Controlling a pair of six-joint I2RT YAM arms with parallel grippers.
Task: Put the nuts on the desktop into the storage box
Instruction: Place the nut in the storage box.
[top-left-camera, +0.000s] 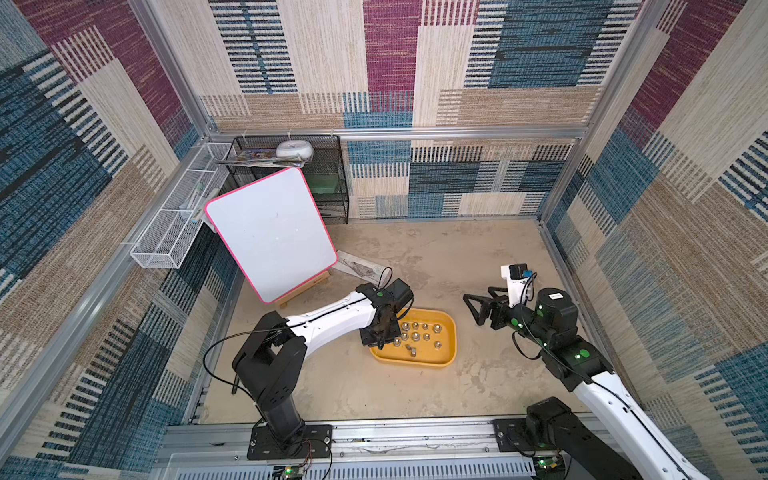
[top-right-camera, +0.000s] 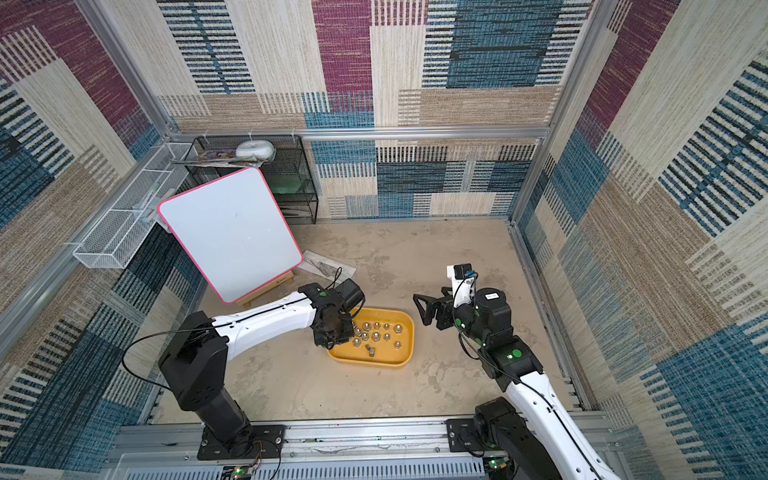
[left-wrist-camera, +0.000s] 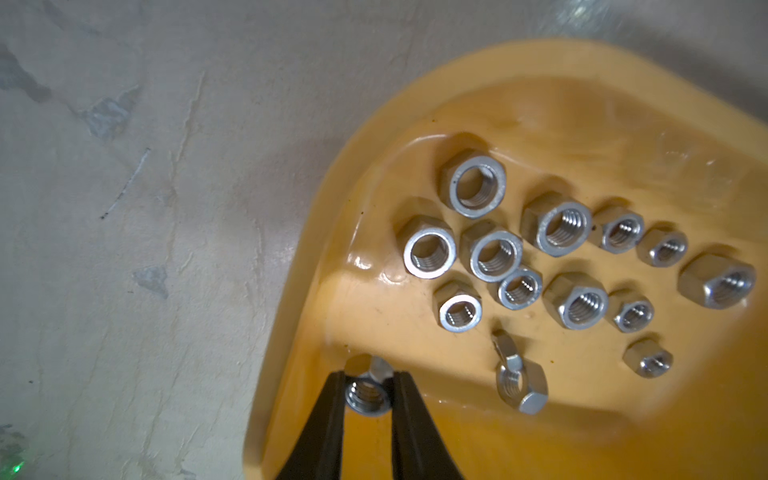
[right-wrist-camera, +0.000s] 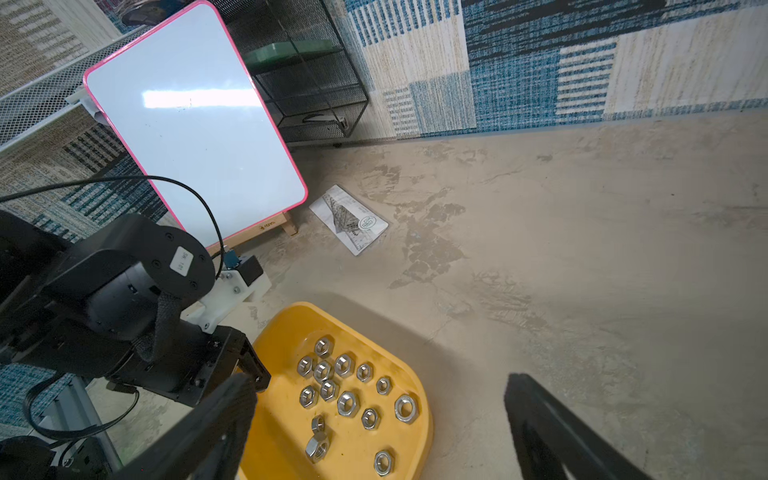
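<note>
The mustard-yellow storage box (top-left-camera: 451, 332) (top-right-camera: 409, 332) lies mid-desktop (top-left-camera: 415, 257) with several silver nuts (top-left-camera: 415, 336) (left-wrist-camera: 478, 187) (right-wrist-camera: 348, 403) on its floor. My left gripper (left-wrist-camera: 368, 380) (top-left-camera: 380, 338) (top-right-camera: 332, 340) points down over the box's near-left corner (left-wrist-camera: 316, 232). It is shut on one small nut (left-wrist-camera: 368, 401), pinched between its black fingertips just above the box floor. My right gripper (top-left-camera: 471, 305) (top-right-camera: 419, 307) (right-wrist-camera: 374, 384) hovers to the right of the box, open and empty. No nut shows on the bare desktop.
A pink-edged whiteboard (top-left-camera: 270, 232) on a wooden stand leans behind the left arm. A printed card (top-left-camera: 361, 268) lies flat beside it. A black mesh shelf (top-left-camera: 328, 178) and a white wire basket (top-left-camera: 174, 224) stand at the back left.
</note>
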